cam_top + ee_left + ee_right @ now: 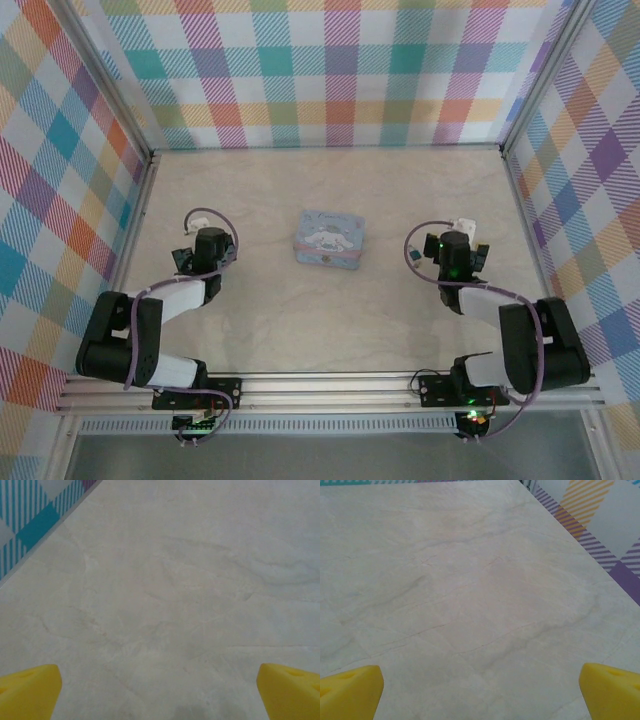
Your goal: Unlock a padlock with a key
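Though it is too small for detail to be made out, the tiny dark roundish padlock with a bluish spot (412, 259) is seen on the pale marbled worktop (300, 330) just beside the right arm (455, 250), apart from the pale blue cartoon-printed tin (331, 238). The left jaws and the right jaws are held wide apart, their yellow fingertips (27, 692) cut off at frame corners.

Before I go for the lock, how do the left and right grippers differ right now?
The left gripper sits left of the pale blue tin, the right gripper right of it. The left gripper faces a teal plaid wall at its upper left; the right gripper faces a purple and orange plaid wall at its upper right. Shared: both are open, yellow fingertips wide apart, nothing between them, above the marble-look table.
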